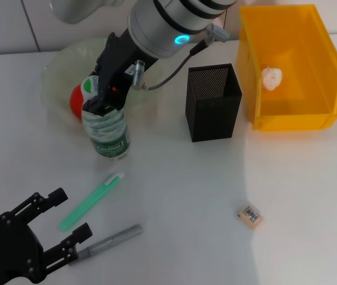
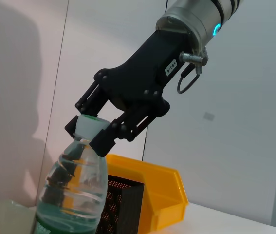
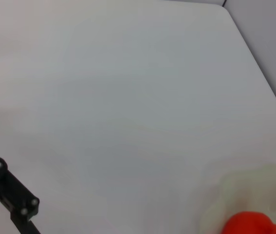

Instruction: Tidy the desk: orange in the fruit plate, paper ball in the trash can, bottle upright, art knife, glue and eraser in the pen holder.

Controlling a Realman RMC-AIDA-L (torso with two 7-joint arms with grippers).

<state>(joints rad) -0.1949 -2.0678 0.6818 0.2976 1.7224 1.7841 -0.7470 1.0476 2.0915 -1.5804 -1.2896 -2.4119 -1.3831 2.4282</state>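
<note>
one gripper works: the right gripper [image 2: 96,127] is clamped on the white cap of the water bottle [image 1: 107,133], which stands upright, long axis vertical, directly beneath it beside the fruit plate [image 1: 58,65]; the left gripper [image 1: 61,221] waits spread, empty.

Bottle [image 1: 107,132]: clear, green label, white cap; upright on the table. Orange [image 1: 76,100]: red-orange, lying in the pale-green fruit plate [image 1: 58,65] behind the bottle. Paper ball [image 1: 271,78]: inside the yellow trash can [image 1: 326,71]. Eraser [image 1: 249,215]: beige, barcode sticker, flat on the table, well apart from the black mesh pen holder [image 1: 213,102].
</note>
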